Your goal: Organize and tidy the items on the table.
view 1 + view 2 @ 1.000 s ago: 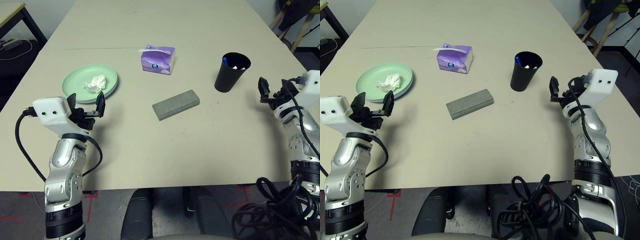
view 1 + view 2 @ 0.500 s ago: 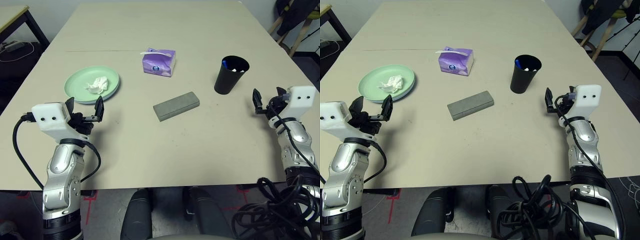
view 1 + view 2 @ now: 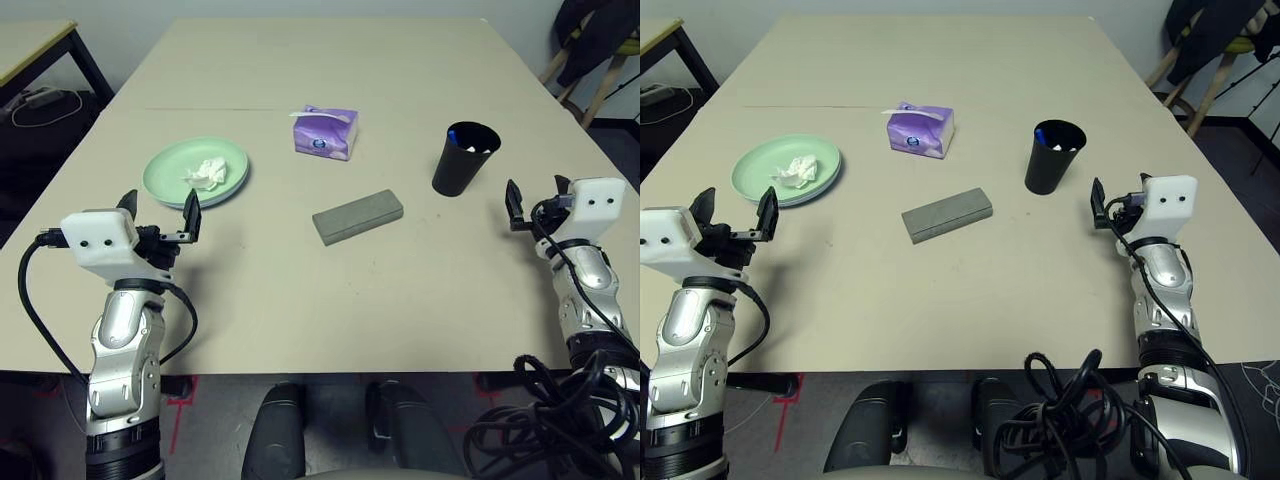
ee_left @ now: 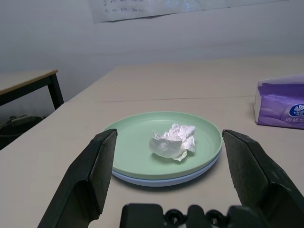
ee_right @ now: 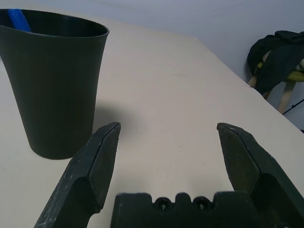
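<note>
A pale green plate (image 3: 228, 163) lies on the table (image 3: 330, 300) at the left, stacked on a pale blue plate (image 4: 161, 179). A crumpled white tissue (image 3: 208, 173) sits on it. My left gripper (image 3: 160, 205) hovers open just short of the plate's near rim, pointing at it. The grey oblong glasses case (image 3: 357, 216) lies at the middle. A black cup (image 3: 465, 158) stands at the right with a thin blue-ended item (image 5: 19, 19) inside. My right gripper (image 3: 535, 192) is open, a little to the right of the cup and nearer to me.
A purple tissue box (image 3: 326, 133) stands behind the case. A dark-legged side table (image 3: 40, 45) is at the far left, beyond the table's edge. A chair draped with dark cloth (image 3: 600, 40) stands at the far right. Black cables (image 3: 560, 420) hang below my right arm.
The camera has tilted, shifting the whole picture. My left gripper has drawn back slightly from the plate. My right wrist has levelled out beside the cup. Both grippers stay open.
</note>
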